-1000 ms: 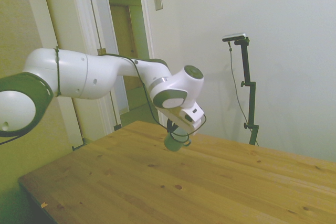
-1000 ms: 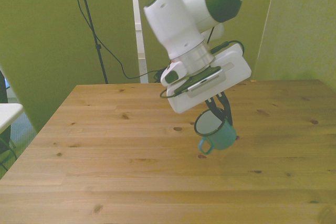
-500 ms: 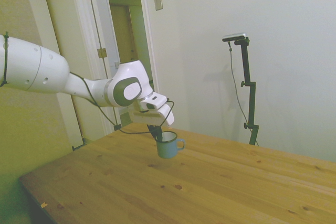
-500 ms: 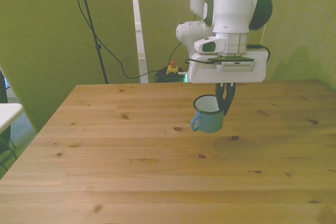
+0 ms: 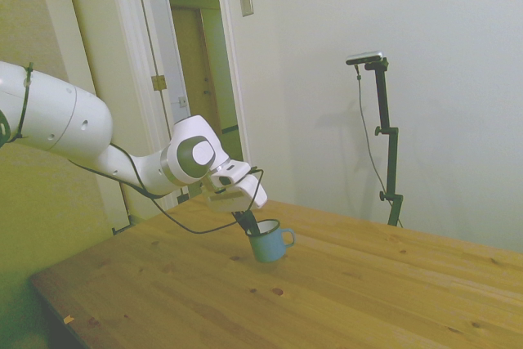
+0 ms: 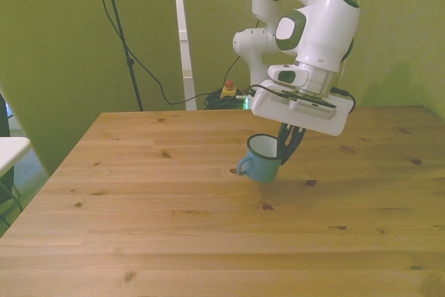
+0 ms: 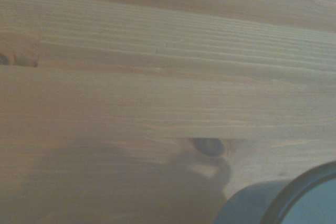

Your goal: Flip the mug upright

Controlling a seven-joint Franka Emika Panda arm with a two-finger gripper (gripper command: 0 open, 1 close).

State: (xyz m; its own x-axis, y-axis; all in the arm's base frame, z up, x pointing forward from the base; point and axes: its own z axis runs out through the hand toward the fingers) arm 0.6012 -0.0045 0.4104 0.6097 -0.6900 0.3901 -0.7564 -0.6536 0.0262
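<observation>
the gripper (image 6: 285, 149) fingers are clamped on the rim of the mug (image 6: 262, 160), which is held mouth-up, slightly tilted, just above the wooden table (image 6: 174, 241).

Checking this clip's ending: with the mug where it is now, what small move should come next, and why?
Probably lower the mug to the table, then open the tool. The mug is mouth-up, seemingly held just above the table, slightly tilted, with the tool pinching its rim on the front view's right. Releasing would likely let it settle upright.
</observation>
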